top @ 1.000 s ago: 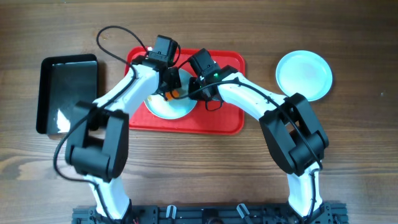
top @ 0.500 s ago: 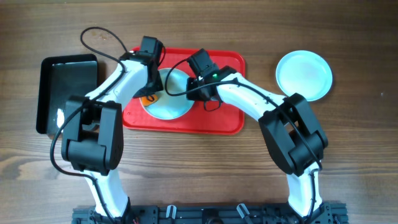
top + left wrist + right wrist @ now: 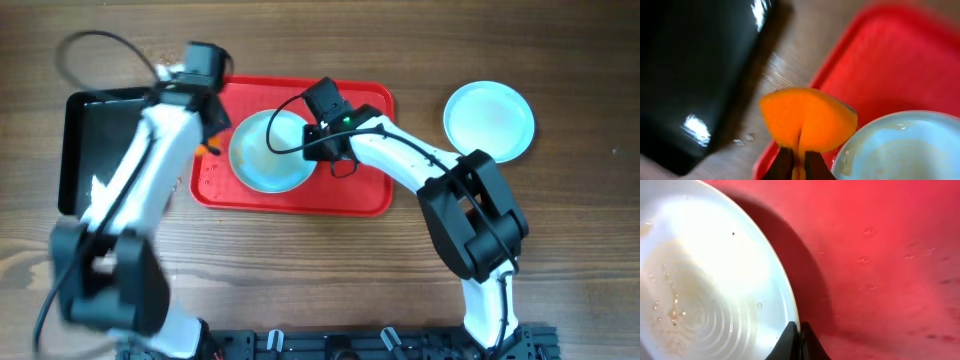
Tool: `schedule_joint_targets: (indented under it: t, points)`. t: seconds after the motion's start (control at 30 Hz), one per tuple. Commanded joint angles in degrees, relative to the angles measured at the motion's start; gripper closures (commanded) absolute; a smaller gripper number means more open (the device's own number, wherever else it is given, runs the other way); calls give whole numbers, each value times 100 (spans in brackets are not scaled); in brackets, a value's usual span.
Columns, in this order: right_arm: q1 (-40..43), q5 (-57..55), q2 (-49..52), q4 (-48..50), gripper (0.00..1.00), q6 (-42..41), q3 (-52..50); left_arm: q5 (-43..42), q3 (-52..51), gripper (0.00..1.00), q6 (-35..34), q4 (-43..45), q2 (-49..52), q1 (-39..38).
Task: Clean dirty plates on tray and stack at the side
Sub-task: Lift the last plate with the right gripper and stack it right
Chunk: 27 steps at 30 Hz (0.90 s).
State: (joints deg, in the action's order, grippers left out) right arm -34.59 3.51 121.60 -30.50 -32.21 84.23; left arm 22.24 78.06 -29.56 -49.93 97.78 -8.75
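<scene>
A white plate [image 3: 268, 152] with brown-yellow smears lies on the red tray [image 3: 350, 195]. My right gripper [image 3: 316, 140] is shut on its right rim; in the right wrist view the jaws [image 3: 797, 332] pinch the plate's edge [image 3: 715, 295], and the plate lies flat on the tray [image 3: 880, 255]. My left gripper [image 3: 207, 140] is shut on an orange sponge [image 3: 807, 120] and hovers over the tray's left edge [image 3: 860, 65], beside the plate [image 3: 900, 150]. A second plate [image 3: 489, 120] sits on the table at the right.
A glossy black tray [image 3: 100, 140] lies left of the red tray, also in the left wrist view [image 3: 695, 75]. My left arm stretches over its right part. The table is brown wood.
My left gripper has swung left with the sponge, off the plate to the red tray's left edge. The right gripper keeps its hold on the plate's rim.
</scene>
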Motion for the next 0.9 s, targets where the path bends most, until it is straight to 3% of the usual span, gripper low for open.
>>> schedule_joint_targets:
  t: [0.0,0.33,0.63,0.73,0.87]
  points:
    - [37,-623,-48,-376,96,579,409,61,7,96,-186,-315,-874,-7]
    - [-92,-3034,-658,-1969,96,2702,2131,-518,-59,96,-273,-925,-1099,-7]
    - [-1008,-7082,-1016,-1086,96,5652,2258,-533,-61,96,-273,-994,-1078,-7]
    - [-1270,-7471,-1016,-737,96,6395,2247,-533,-61,96,-271,-997,-1078,-7]
    - [-1379,-7469,-1016,-654,96,6448,2232,-533,-70,96,-271,-999,-1078,-7]
